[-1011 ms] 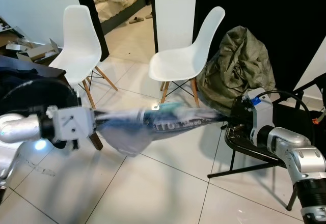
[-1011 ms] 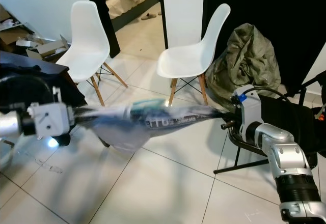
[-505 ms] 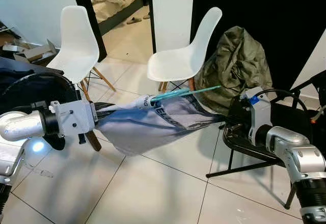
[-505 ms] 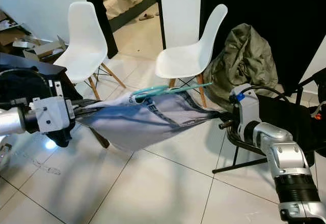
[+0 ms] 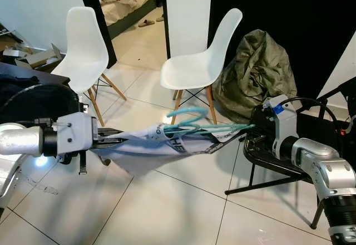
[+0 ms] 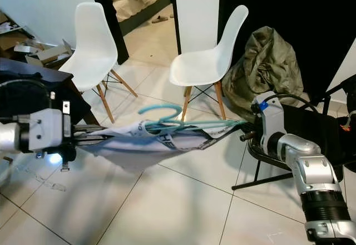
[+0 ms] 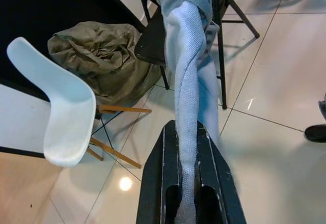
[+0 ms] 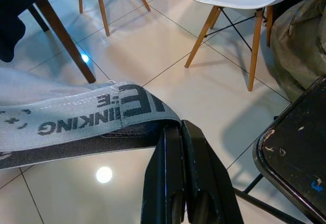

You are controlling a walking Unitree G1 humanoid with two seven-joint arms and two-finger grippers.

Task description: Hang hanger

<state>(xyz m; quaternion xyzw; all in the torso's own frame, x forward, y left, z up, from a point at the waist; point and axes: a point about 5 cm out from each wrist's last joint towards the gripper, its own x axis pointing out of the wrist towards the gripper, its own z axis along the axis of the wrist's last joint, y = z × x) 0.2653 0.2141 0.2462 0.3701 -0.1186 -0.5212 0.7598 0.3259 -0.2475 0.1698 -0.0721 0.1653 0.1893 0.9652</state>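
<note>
The teal hanger [image 5: 189,123] rides on top of the grey garment [image 5: 150,147] I hold stretched between my two tools, its hook curling upward above the cloth, roughly midway between them. The garment's waistband [image 8: 86,117] carries bold dark lettering; from my right wrist I read "INKING" upside down along the band, with further letters past it that I cannot make out fully.

My left tool [image 7: 186,183] is clamped on a twisted rope of the grey fabric, the cloth squeezed between both black fingers [image 7: 155,183]. My right tool [image 8: 181,178] is pinched shut on the waistband's end, fingers pressed together over the band's edge. Both silver arms reach forward at about the same height, so the garment hangs in a shallow sag between them above the tiled floor [image 5: 183,206].

Beyond the span stand two white chairs [image 5: 197,61] with wooden legs, the nearer one just behind the hanger. Close by my right tool is a black folding chair [image 5: 278,164], its seat edge almost against the tool, and behind that a crumpled olive bag [image 5: 258,72]. Beside my left arm sits a dark worktop [image 6: 33,72] corner. Below the cloth the floor lies open.
</note>
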